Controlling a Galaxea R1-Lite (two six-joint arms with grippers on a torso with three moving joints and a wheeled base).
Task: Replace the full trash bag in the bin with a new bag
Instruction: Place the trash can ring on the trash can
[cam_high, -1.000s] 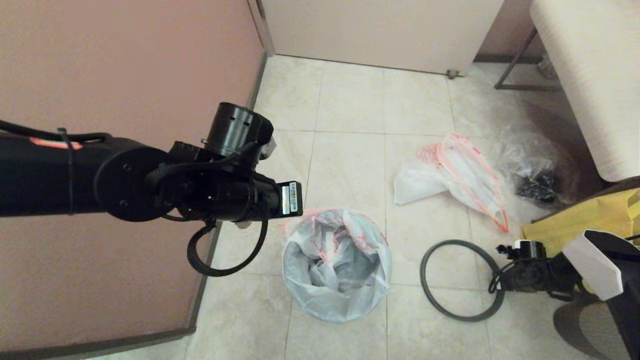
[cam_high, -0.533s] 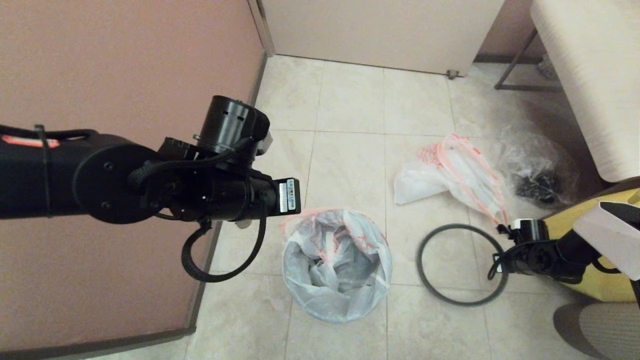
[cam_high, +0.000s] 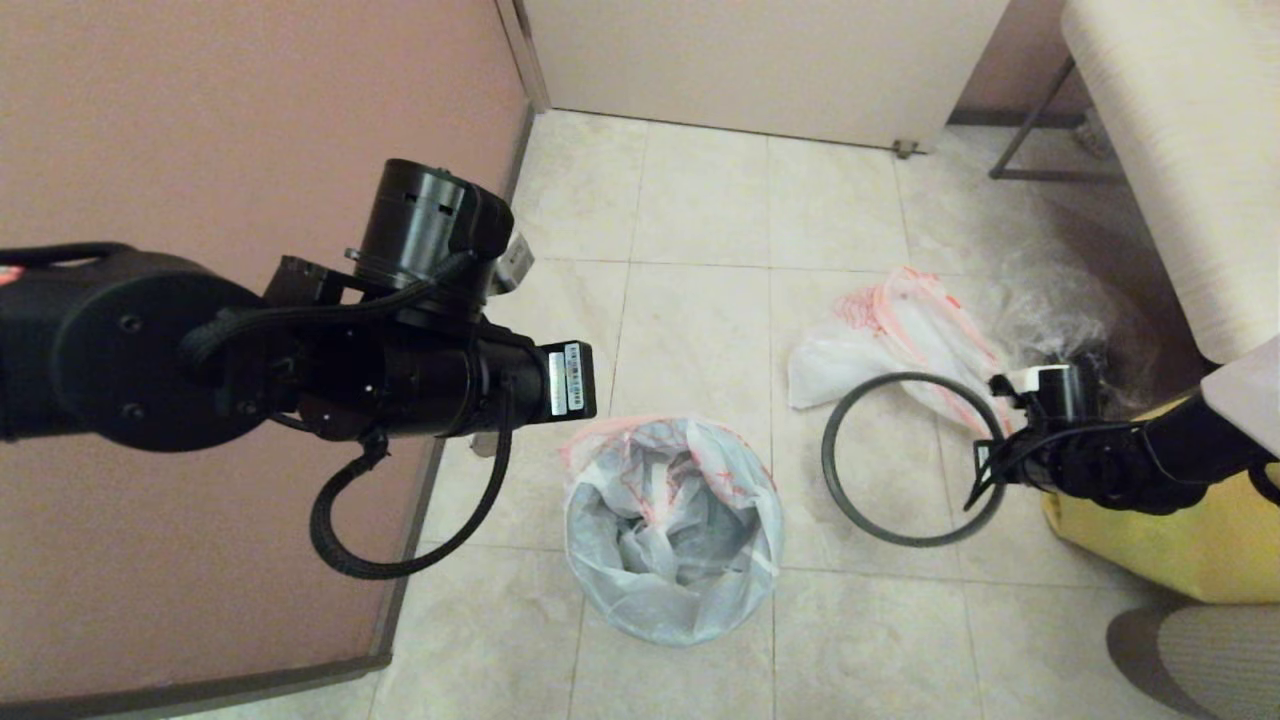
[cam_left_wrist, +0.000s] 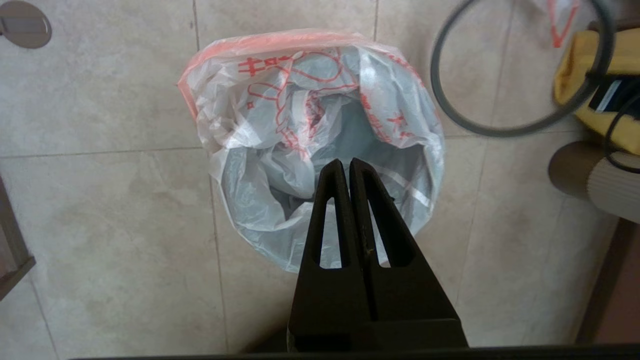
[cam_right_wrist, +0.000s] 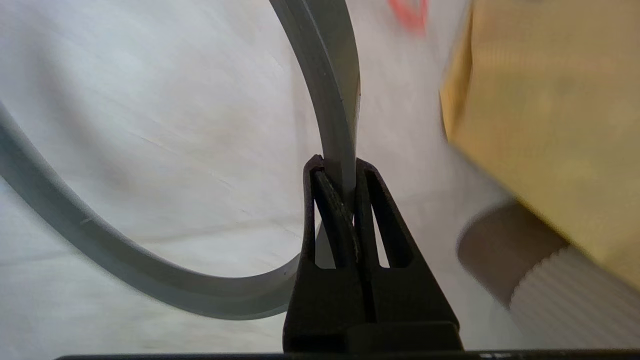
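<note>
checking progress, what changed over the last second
The right gripper, shut on the grey hoop, carried it up off the floor and away from the robot. The left arm rose slightly, left gripper shut and empty. The lined bin and the full trash bag stayed put.

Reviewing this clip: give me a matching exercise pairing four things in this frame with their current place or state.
1. new bag
2. grey hoop
3. left gripper
4. full trash bag

a. lying on the floor tiles
b. shut, empty, above the bin
c. lining the bin
d. pinched by the right gripper

Pairs: 1-c, 2-d, 3-b, 4-a
</note>
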